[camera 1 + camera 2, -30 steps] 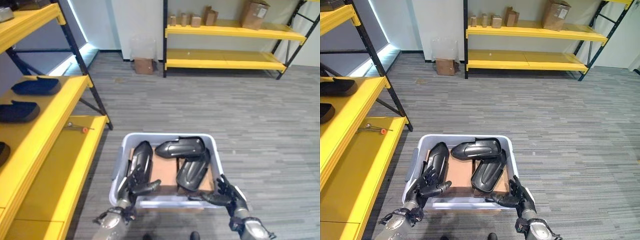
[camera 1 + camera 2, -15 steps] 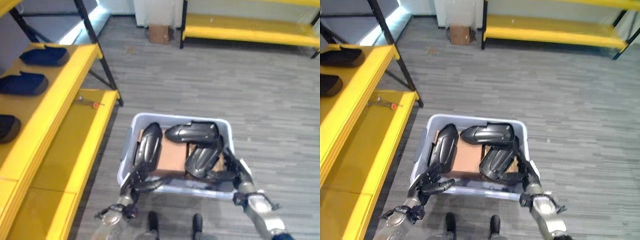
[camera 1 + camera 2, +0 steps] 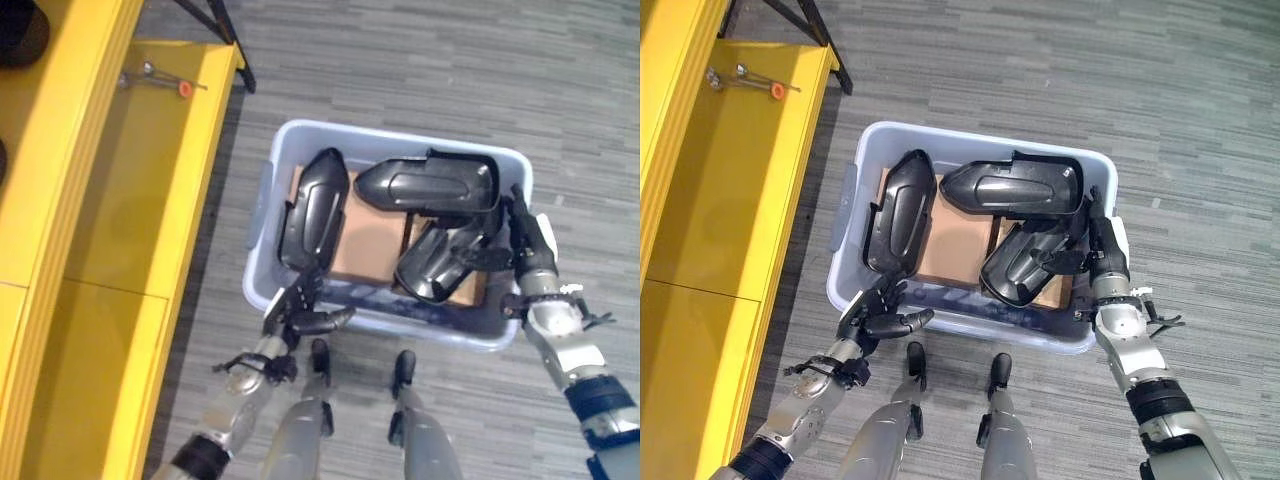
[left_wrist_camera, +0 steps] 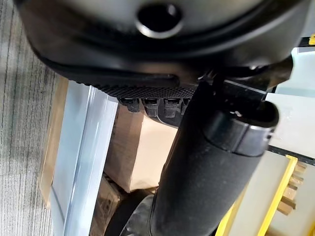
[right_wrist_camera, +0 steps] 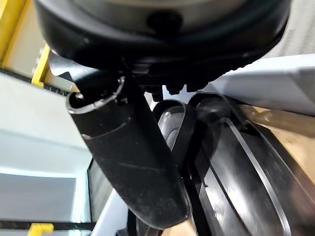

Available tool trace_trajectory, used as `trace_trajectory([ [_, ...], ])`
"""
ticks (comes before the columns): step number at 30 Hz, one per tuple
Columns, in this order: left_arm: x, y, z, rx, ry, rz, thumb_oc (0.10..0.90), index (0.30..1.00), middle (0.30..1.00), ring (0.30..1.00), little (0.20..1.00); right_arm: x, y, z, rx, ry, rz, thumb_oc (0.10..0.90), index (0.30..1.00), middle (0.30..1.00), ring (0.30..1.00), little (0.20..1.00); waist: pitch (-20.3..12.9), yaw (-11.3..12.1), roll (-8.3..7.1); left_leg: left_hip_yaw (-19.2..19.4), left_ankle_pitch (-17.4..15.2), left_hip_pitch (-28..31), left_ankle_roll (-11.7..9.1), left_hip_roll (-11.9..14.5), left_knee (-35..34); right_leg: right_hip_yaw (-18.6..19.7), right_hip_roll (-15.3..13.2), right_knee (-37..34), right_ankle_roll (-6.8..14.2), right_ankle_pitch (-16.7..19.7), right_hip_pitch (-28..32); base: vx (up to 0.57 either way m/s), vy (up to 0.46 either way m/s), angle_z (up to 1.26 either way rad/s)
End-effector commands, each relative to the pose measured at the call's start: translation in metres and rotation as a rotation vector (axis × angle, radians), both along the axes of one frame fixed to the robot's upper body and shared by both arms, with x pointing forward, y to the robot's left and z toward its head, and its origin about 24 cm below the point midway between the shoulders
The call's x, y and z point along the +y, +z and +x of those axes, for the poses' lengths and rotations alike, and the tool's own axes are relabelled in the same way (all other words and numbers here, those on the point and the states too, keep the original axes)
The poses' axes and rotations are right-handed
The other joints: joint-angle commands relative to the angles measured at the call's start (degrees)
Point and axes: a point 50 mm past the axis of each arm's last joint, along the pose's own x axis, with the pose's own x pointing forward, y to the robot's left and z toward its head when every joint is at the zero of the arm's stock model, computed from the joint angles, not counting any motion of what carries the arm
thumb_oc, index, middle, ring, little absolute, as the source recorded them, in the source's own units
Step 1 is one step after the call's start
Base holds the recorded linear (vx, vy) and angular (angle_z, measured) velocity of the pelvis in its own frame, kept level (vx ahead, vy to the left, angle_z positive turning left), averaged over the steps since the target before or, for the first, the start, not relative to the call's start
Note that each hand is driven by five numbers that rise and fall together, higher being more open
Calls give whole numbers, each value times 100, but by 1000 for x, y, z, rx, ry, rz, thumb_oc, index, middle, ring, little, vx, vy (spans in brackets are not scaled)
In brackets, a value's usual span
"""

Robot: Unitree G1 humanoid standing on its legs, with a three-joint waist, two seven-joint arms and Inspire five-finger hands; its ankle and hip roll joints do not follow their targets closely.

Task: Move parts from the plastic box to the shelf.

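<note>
1. Since a second ago the head camera has tipped down, so the far shelves are gone from view and the box (image 3: 266,190) sits mid-frame. The right hand (image 3: 528,252) has moved from the box's near rim up along its right wall. The left hand (image 3: 300,316) stays at the near-left rim.
2. At the left edge of the frame runs the yellow shelf (image 3: 130,200), with a small tool (image 3: 160,80) at its upper end. It lies left of the box, on the left arm's side.
3. The left hand rests at the lower-left corner of the box, fingers spread and relaxed, holding nothing. The left part (image 3: 312,210) lies just above it, long axis running up the frame. This is the nearest part to this hand and to the shelf.
4. The top part (image 3: 430,183) lies crosswise in the upper centre of the box, over cardboard boxes (image 3: 368,240).
5. The lower-right part (image 3: 445,262) lies slanted, its upper end towards the right hand.
6. The right hand is at the box's right wall, fingers reaching onto the lower-right part. They do not grip it.
</note>
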Motion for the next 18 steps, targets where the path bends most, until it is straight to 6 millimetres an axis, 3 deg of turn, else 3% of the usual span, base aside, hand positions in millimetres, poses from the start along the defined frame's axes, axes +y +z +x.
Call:
trace_trajectory([
  [1,-7,23,1,-143,-34,-8,900,1000,1000,1000,1000,-12,76,3,-251,-50,-269,900,1000,1000,1000,1000,-427,92,-267,39,-298,125,-379,413,280,-10,-639,811,360,-117,-324,-8,-12,5],
  [6,-8,25,2,-154,-40,-9,900,1000,1000,1000,1000,-18,97,1,-281,-88,-432,900,1000,1000,1000,1000,-412,108,-291,15,-261,61,-388,427,266,-62,-626,804,363,-94,-371,-3,-2,2],
  [7,-8,25,2,-158,-46,-8,900,1000,1000,1000,1000,-21,114,0,-313,-116,-517,900,1000,1000,1000,1000,-397,134,-315,-3,-254,30,-391,434,271,-83,-624,821,366,-91,-391,-4,-7,5],
  [8,-8,25,2,-159,-45,-8,900,1000,1000,1000,1000,-21,114,0,-314,-116,-518,900,1000,1000,1000,1000,-398,130,-313,-4,-254,25,-391,434,272,-84,-624,822,366,-91,-394,4,-5,4],
  [11,-8,28,3,-172,-46,1,900,1000,1000,1000,1000,-21,146,-7,-358,-155,-769,900,1000,1000,1000,1000,-372,165,-355,-27,-236,-16,-407,459,265,-119,-594,820,367,-100,-430,2,0,1],
  [15,-7,30,3,-179,-44,9,900,1000,1000,1000,1000,-26,171,-13,-399,-212,-869,900,1000,1000,1000,1000,-356,196,-406,-75,-222,-52,-420,483,270,-167,-570,845,357,-119,-441,7,-11,7],
  [18,-7,29,3,-176,-44,13,900,1000,1000,1000,1000,-26,175,-14,-401,-217,-914,900,1000,1000,1000,1000,-347,200,-423,-88,-224,-54,-421,492,272,-172,-557,860,348,-134,-447,4,-5,2],
])
